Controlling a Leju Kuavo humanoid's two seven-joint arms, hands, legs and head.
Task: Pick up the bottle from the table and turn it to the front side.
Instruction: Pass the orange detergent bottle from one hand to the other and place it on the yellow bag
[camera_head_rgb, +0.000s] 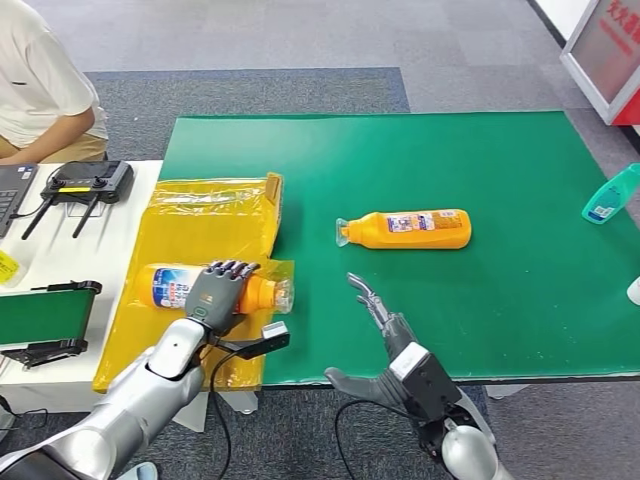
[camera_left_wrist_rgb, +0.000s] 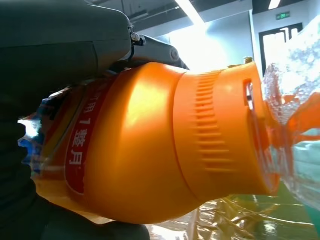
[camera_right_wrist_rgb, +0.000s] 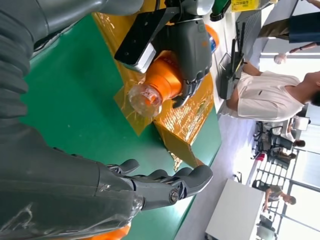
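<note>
An orange bottle (camera_head_rgb: 260, 293) with a clear cap and a blue and white label lies on its side over the yellow plastic bag (camera_head_rgb: 204, 215). My left hand (camera_head_rgb: 216, 293) grips it around the middle, fingers curled over the top. The left wrist view shows the bottle's orange shoulder (camera_left_wrist_rgb: 151, 145) and ribbed neck close up, with the hand (camera_left_wrist_rgb: 64, 40) wrapped on it. A second orange bottle (camera_head_rgb: 411, 229) lies on its side on the green mat (camera_head_rgb: 490, 300), cap pointing left. My right hand (camera_head_rgb: 381, 315) hovers open in front of it, fingers (camera_right_wrist_rgb: 162, 182) stretched out, holding nothing.
A teal bottle (camera_head_rgb: 610, 196) lies at the mat's right edge. On the white table to the left are a black remote controller (camera_head_rgb: 84, 182) and a small green-topped stand (camera_head_rgb: 45, 315). A person in a white shirt (camera_head_rgb: 38, 85) sits at the far left.
</note>
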